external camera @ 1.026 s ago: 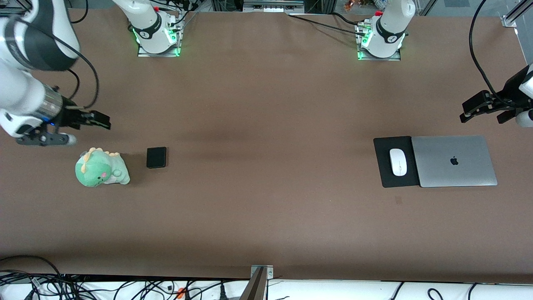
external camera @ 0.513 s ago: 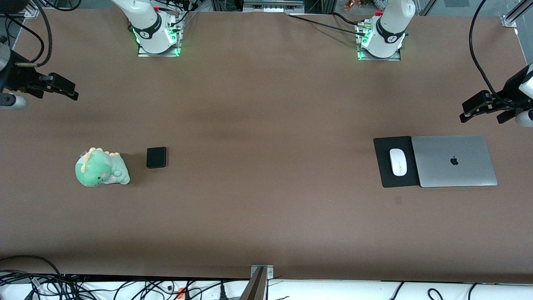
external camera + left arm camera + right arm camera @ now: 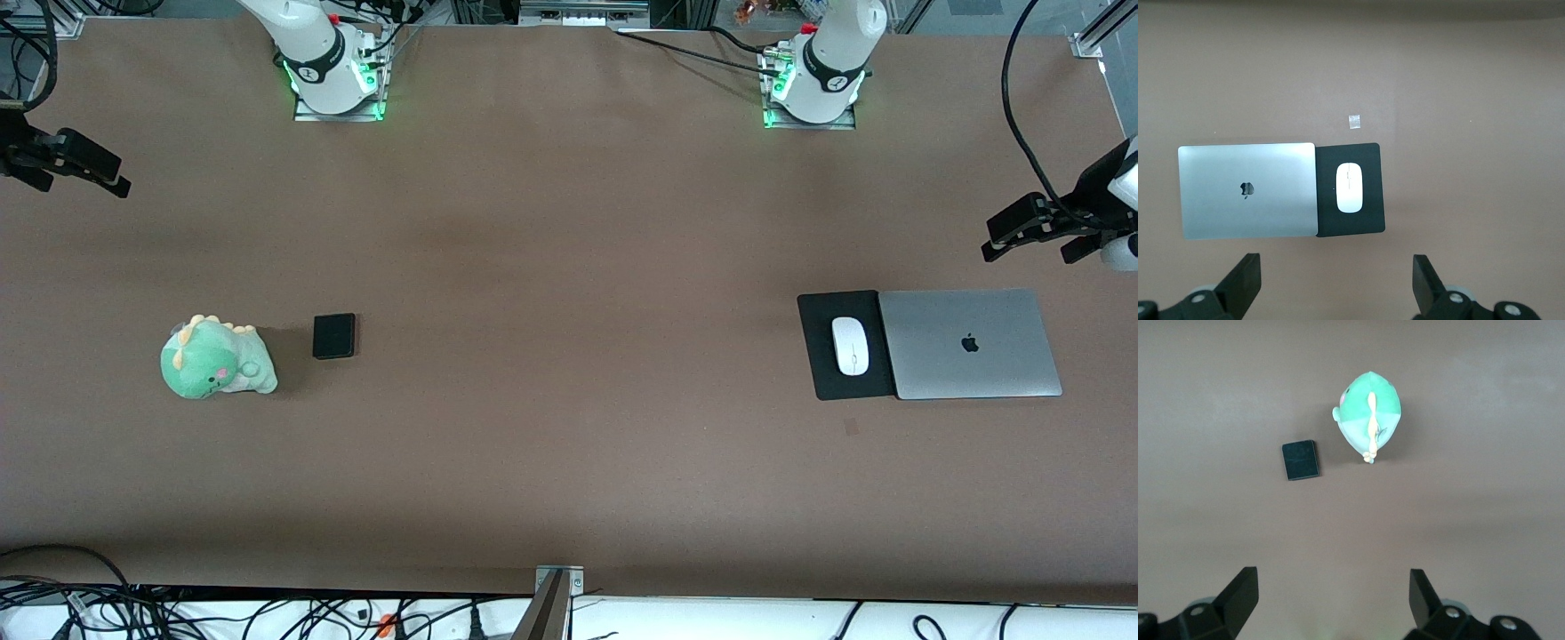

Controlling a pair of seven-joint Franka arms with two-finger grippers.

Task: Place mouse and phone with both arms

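Already both of the task's things lie at rest on the brown table (image 3: pixel 569 267): the small white glossy oval mouse (image 3: pixel 850 346) sits on a thin black mat (image 3: pixel 822 373) that touches a closed silver laptop (image 3: pixel 969 344) toward the left arm's end, and the small flat black rounded-corner phone (image 3: pixel 334 336) lies just beside a green plush dinosaur (image 3: pixel 215 359) toward the right arm's end. Neither gripper holds anything. The left gripper (image 3: pixel 1337 283) hangs over bare table farther from the front camera than the laptop, its black fingers (image 3: pixel 1245 283) spread wide; the right gripper (image 3: pixel 1330 600) hangs over the table's edge at its own end, well apart from the phone, its fingers (image 3: pixel 1241 593) likewise parted. Judging by its sheen, the mouse is light, rigid and slippery, so a pinch across its narrow width at the middle, along the flanks below the curved top, looks safest. The phone seems stiff, thin and low, leaving little edge to catch; a grip across its shorter sides, fingers pressed close to the table, would suit it, and the plush nearby may crowd one finger.
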